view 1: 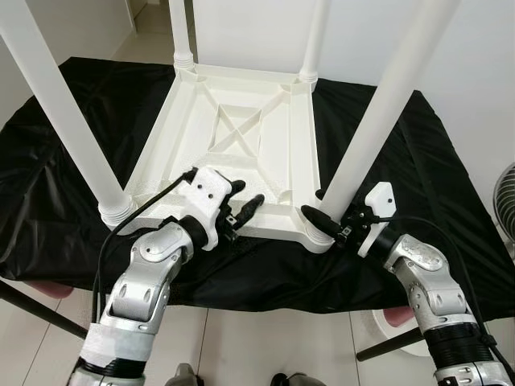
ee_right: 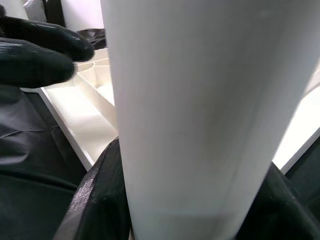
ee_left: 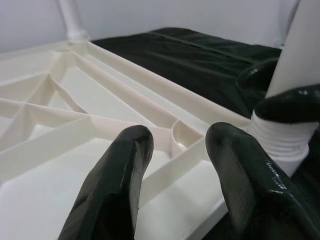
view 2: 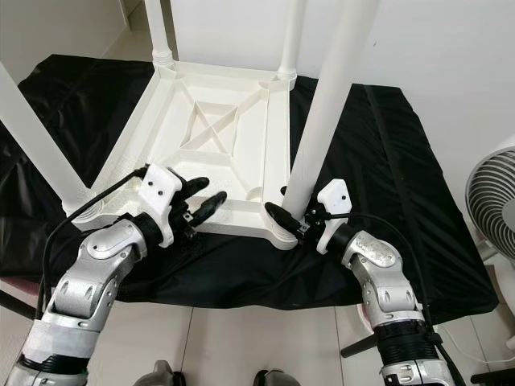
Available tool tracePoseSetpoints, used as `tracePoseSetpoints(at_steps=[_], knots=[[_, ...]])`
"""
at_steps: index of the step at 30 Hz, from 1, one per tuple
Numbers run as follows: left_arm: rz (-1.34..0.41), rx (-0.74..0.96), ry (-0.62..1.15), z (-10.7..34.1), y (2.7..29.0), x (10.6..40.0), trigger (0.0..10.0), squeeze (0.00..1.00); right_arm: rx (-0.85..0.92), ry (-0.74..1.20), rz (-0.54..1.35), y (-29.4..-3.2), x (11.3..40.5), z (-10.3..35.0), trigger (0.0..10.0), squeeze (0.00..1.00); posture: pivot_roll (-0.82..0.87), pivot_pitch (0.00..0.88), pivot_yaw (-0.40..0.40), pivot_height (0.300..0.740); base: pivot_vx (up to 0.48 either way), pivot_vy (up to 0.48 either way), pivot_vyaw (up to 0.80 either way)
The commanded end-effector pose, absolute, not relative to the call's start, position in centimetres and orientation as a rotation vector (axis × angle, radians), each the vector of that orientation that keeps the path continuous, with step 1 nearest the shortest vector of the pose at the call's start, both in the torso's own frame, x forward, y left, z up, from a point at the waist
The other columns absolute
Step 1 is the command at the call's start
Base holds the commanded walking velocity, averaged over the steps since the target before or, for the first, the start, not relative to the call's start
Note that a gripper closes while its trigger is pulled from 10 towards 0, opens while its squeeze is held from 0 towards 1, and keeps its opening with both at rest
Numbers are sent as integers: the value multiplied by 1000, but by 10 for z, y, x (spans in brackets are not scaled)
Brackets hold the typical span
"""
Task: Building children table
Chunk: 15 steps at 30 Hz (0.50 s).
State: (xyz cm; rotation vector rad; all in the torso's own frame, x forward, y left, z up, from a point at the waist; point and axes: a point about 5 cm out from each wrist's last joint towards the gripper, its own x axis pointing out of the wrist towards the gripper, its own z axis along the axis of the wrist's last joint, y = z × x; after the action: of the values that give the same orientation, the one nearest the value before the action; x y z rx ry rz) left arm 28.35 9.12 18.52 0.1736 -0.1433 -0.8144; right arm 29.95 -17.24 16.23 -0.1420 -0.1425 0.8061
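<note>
1. Four round white plastic legs stand up from our upturned white plastic children's table top [view 1: 241, 133], which lies ribbed underside up on a black cloth [view 1: 418, 161] covering a work surface; all four corner sockets hold a leg.
2. Our right gripper [view 1: 328, 223] sits at the near right leg [view 1: 378, 112], low down by its threaded collar; in the right wrist view the black fingers [ee_right: 97, 200] press against both sides of the white tube, so we judge it pinched on the leg.
3. Our left gripper [view 1: 245, 201] hovers over the near edge of the table top, between the near left leg [view 1: 64, 121] and the near right one; its fingers [ee_left: 120, 170] are spread apart with nothing between them.
4. Our judgement: the step in hand is seating or tightening the near right leg in its corner socket; three others look seated already, so the build seems close to finished.
5. To do it well, we should keep the leg upright so the thread does not cross; turn in short strokes and regrip low; let the left gripper press the table top down so it cannot slide on the cloth.
</note>
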Motion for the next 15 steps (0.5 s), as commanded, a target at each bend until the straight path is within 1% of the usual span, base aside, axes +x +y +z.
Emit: tracePoseSetpoints(at_steps=[1,4,5,6,7,9,10,13,15], knots=[[-910,200,-151,182,83,273,10000,0,-140,-131,775,-177,302,161,0,0,90,71,-47,740,0,0,0],[-947,215,-134,177,80,268,10000,0,-136,-119,756,-177,302,159,0,0,90,70,-47,740,0,0,0],[-963,227,-121,174,79,265,10000,0,-127,-109,722,-177,302,157,0,0,89,71,-48,740,0,0,0],[-963,227,-121,174,79,265,10000,0,-127,-109,722,-177,302,157,0,0,89,71,-48,740,0,0,0],[-961,235,-113,172,78,264,10000,0,-109,-95,681,-176,302,154,0,0,88,70,-50,740,0,0,0],[-961,235,-113,172,78,264,10000,0,-109,-95,681,-176,302,154,0,0,88,70,-50,740,0,0,0],[-943,232,-106,172,78,266,10000,0,-85,-82,615,-174,301,149,0,0,80,70,-49,740,0,0,0],[-918,226,-104,172,78,269,10000,0,-69,-78,560,-171,298,146,0,0,73,68,-51,740,0,0,0],[-889,224,-104,173,78,271,10000,0,-57,-77,474,-167,293,141,0,0,67,62,-59,740,0,0,0]])
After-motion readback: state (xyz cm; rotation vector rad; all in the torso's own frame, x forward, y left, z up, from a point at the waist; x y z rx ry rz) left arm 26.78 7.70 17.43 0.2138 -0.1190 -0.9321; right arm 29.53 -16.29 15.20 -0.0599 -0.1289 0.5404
